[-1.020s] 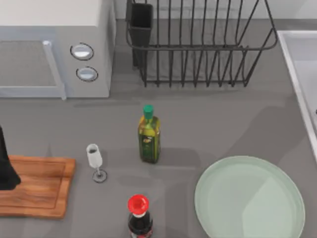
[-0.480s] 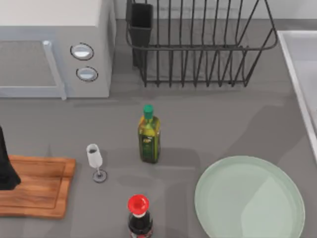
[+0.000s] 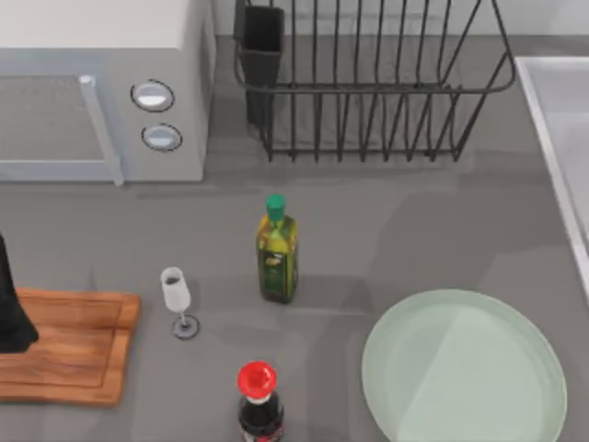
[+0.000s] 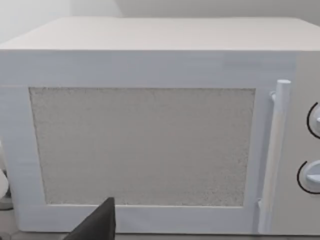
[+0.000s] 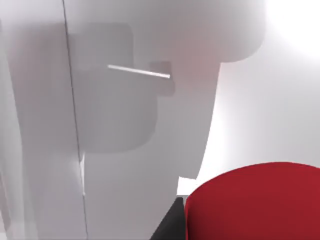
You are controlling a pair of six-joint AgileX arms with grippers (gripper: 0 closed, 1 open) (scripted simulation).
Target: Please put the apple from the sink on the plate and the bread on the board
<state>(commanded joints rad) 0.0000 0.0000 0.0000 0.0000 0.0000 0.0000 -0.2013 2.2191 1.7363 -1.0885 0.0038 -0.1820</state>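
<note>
In the right wrist view the red apple [image 5: 255, 205] looms close against the white inside wall of the sink [image 5: 125, 125]. One dark finger [image 5: 171, 226] of my right gripper lies against its side, and the gripper looks shut on it. The sink's rim [image 3: 563, 92] runs along the table's right edge. The mint-green plate [image 3: 463, 368] lies bare at the front right. The wooden board [image 3: 74, 345] lies bare at the front left, with my left arm [image 3: 11, 308] standing over its left end. The bread is out of view.
A microwave [image 3: 92, 83] fills the back left and faces my left wrist camera [image 4: 145, 145]. A black wire dish rack [image 3: 368, 83] stands at the back. An oil bottle [image 3: 276, 249], a small wine glass [image 3: 177, 295] and a red-capped bottle [image 3: 258, 396] stand mid-table.
The shadows on the plate and on the counter near the sink have shifted. No object in the top view has moved, and the left arm is where it was.
</note>
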